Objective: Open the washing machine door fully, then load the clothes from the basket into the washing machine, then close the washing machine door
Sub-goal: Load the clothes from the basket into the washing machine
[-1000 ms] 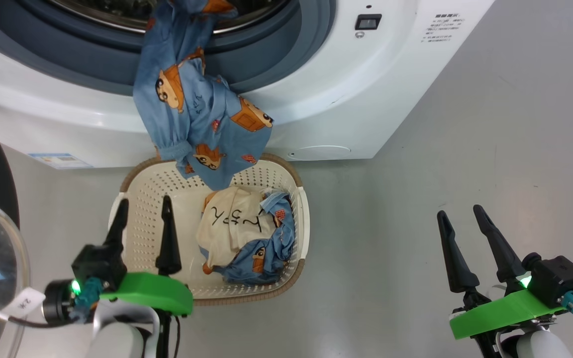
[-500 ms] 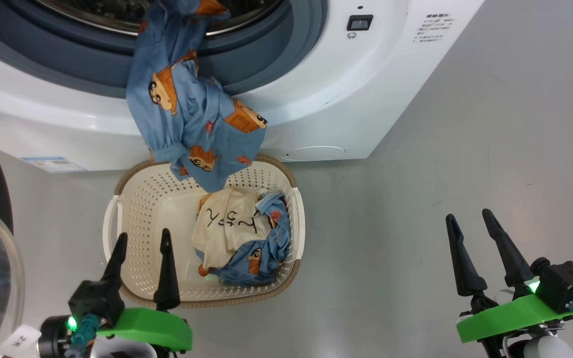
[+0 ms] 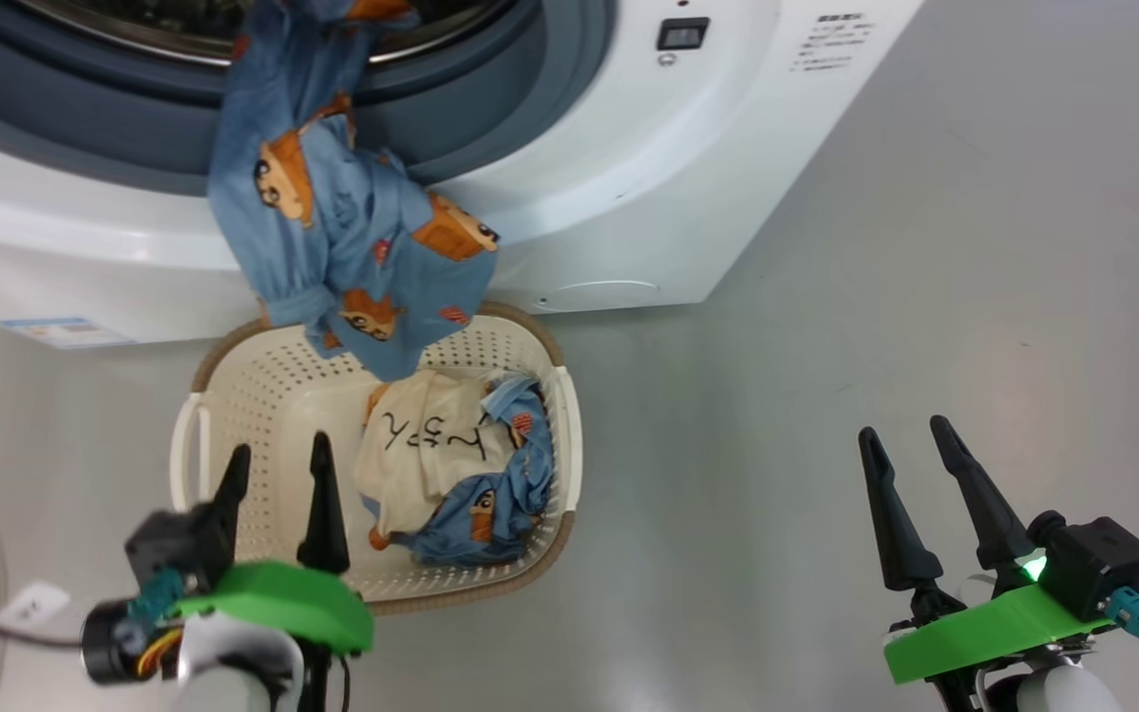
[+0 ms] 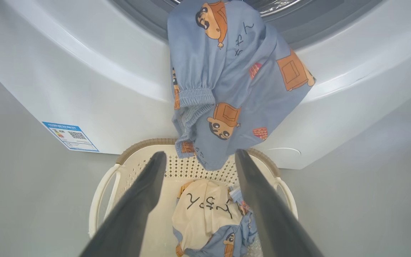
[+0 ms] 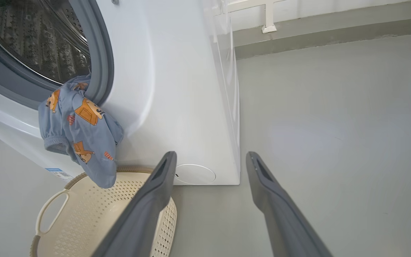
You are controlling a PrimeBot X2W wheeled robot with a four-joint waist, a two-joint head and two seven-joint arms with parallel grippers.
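Loading looking half done: a light blue cartoon-print garment (image 3: 352, 227) is dangling from the white front-loading washing machine (image 3: 629, 168) at 12 o'clock, more clothes (image 3: 431, 465) are waiting in the cream perforated plastic basket (image 3: 263, 391), and the left gripper (image 3: 279, 447) and right gripper (image 3: 904, 430) are hovering, fingers spread and empty.

I see my left gripper (image 3: 278, 448) near left, jaws apart, holding nothing; my right gripper (image 3: 904, 428) near right, likewise apart.
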